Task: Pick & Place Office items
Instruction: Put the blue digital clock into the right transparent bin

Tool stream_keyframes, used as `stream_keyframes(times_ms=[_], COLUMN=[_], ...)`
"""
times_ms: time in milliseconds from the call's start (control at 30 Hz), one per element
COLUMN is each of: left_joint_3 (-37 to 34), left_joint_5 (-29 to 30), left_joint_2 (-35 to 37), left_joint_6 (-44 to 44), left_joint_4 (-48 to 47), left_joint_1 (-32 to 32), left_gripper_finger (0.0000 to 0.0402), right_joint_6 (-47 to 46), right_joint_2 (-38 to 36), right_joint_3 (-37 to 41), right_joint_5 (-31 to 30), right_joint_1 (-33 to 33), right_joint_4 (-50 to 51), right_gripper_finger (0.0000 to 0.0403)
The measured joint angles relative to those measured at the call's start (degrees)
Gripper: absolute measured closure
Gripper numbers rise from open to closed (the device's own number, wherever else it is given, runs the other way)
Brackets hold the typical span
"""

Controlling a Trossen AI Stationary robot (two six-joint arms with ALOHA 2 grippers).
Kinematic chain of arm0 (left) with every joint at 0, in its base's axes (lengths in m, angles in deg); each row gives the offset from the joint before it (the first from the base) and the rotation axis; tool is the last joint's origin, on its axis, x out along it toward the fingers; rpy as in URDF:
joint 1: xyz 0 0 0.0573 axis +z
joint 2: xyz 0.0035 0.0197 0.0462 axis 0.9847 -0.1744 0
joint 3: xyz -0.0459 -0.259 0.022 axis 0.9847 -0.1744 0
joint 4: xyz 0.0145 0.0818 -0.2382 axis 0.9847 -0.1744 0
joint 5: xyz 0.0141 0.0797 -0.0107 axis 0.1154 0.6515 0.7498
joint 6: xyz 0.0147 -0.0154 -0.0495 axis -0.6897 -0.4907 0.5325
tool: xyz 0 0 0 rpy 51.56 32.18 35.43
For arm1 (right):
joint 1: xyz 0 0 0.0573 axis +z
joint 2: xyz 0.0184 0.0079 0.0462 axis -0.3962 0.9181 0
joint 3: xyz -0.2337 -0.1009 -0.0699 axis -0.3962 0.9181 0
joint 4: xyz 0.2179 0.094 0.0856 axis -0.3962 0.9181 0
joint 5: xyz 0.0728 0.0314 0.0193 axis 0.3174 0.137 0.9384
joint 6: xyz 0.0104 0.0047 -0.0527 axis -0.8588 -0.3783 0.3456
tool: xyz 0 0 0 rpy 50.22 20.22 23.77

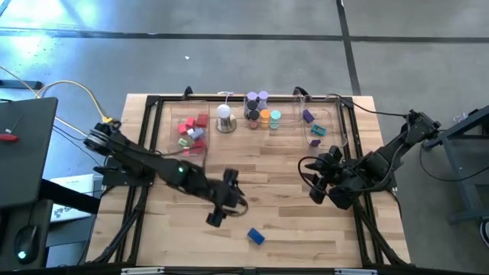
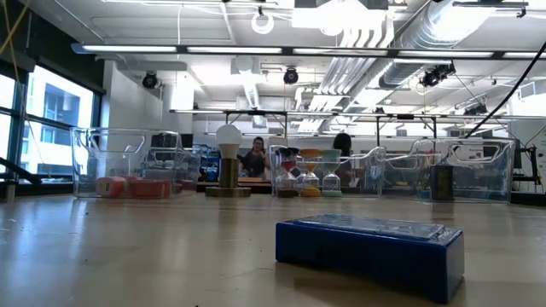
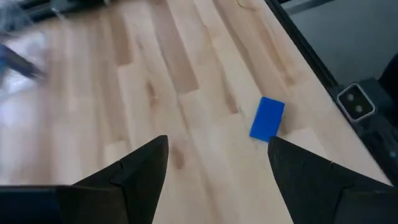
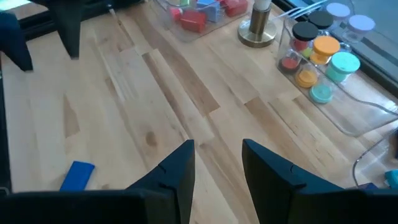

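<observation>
Near the front edge of the wooden table [image 1: 290, 164], a little right of centre, a blue block [image 1: 256, 237] lies flat on its own, touching nothing else. Just to its far left hangs the left gripper [image 1: 216, 216], its two fingers spread apart with only bare wood between them, the block lying ahead of them and free. On the right side of the table the right gripper [image 1: 315, 191] hovers well apart from the block, fingers parted by a narrower gap and holding nothing. Along the far edge stand clear trays [image 1: 172, 134]: the left one holds red and pink blocks [image 1: 192, 130], the middle one holds the sand timers with caps in lilac, black, orange and teal, and the right one holds a purple block [image 1: 307, 116] and a teal piece [image 1: 318, 131]. Between the left and middle trays stands a white dome on a metal base [image 1: 224, 118]
</observation>
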State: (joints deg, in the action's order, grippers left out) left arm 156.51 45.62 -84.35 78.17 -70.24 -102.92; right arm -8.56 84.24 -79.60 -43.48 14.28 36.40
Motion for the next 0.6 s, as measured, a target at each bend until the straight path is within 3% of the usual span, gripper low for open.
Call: stream_keyframes(times_ms=[167,300,600], left_joint_3=[0.0,-0.1,0.0], left_joint_5=[1.4,-0.2,-3.0], left_joint_2=[-6.5,-11.6,-19.4], left_joint_6=[8.8,9.8,-2.4], left_joint_4=[2.6,7.0,18.0], left_joint_1=[-1.0,-0.9,-2.9], left_gripper_finger=[0.0136,0.0138,0.0139], right_joint_6=[0.0,0.0,0.0], right_joint_2=[0.0,0.0,0.0], right_joint_3=[0.0,0.0,0.0], right_joint_5=[0.0,0.1,0.1], right_joint_1=[1.7,2.8,3.7], right_joint_4=[-0.4,-0.7,-1.4], right_gripper_finger=[0.0282,0.0282,0.0282])
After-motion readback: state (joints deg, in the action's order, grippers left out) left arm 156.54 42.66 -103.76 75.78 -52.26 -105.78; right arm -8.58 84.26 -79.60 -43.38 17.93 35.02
